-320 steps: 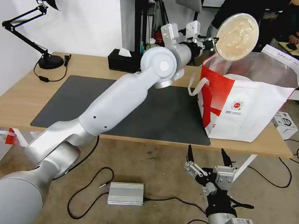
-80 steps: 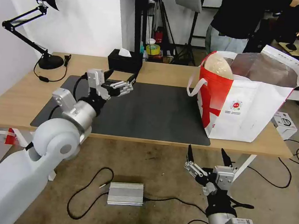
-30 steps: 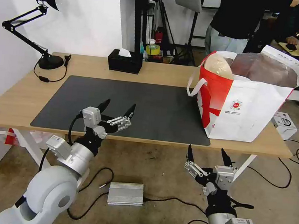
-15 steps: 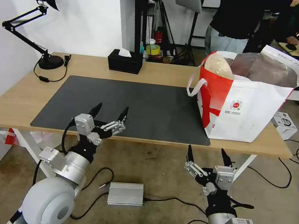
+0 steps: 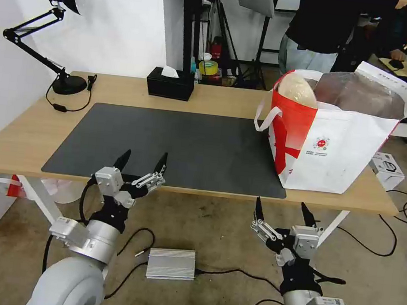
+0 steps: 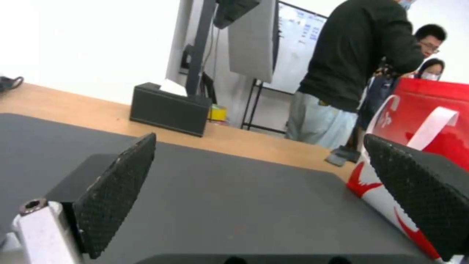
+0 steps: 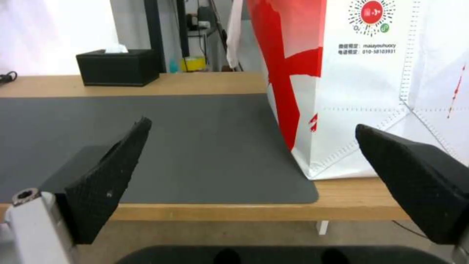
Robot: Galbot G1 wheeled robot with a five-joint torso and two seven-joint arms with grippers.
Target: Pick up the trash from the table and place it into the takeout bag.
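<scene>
Takeout bag point(image 5: 339, 152) is seen standing upright on the right end of the table point(image 5: 26, 129), its base partly on the dark grey mat point(image 5: 189, 146) and partly on bare wood. Within the open mouth of the bag, a beige pulp bowl point(image 5: 295, 90) is seen leaning on edge against the red side panel, and silver foil lining is visible behind it; whatever else the bag contains cannot be made out. The left gripper point(image 5: 142, 160) is held at the near edge of the table, just over the front border of the mat, with its two black fingers spread apart and nothing between them. In the left wrist view the same gripper point(image 6: 259, 183) is shown low above the mat, with the fingers wide apart and the bag's red side point(image 6: 430, 110) beyond. The right gripper point(image 5: 282, 209) is held below and in front of the table edge, near the bag's corner, likewise spread and empty. In the right wrist view its fingers point(image 7: 107, 179) are seen parted, with the bag's white-and-red face point(image 7: 361, 84) close ahead. A black tissue box point(image 5: 170, 83) and a desk lamp point(image 5: 56, 35) are placed along the far side of the table.
</scene>
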